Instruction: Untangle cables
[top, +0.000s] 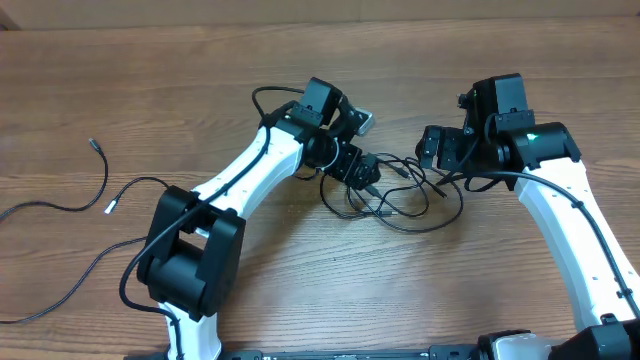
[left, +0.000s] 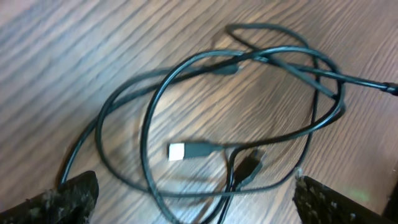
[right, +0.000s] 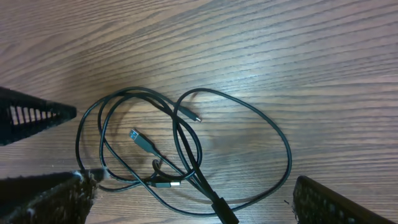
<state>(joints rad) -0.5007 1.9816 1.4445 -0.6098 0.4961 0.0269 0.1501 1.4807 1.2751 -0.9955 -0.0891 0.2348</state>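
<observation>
Looping cables (top: 390, 205): I see thin black cords heaped in overlapping rings on the wooden table (top: 300, 60), lying loose.
Plug: silver-white tip (left: 177, 152) sits inside the tangle's rings.
Left gripper (top: 362, 172): over the tangle's left edge, fingers spread wide, pinching nothing.
Right gripper (top: 440, 150): at the tangle's right side, fingers spread wide, empty.
Stray cords (top: 95, 195): well apart from the tangle, beyond the left arm (top: 245, 170).
</observation>
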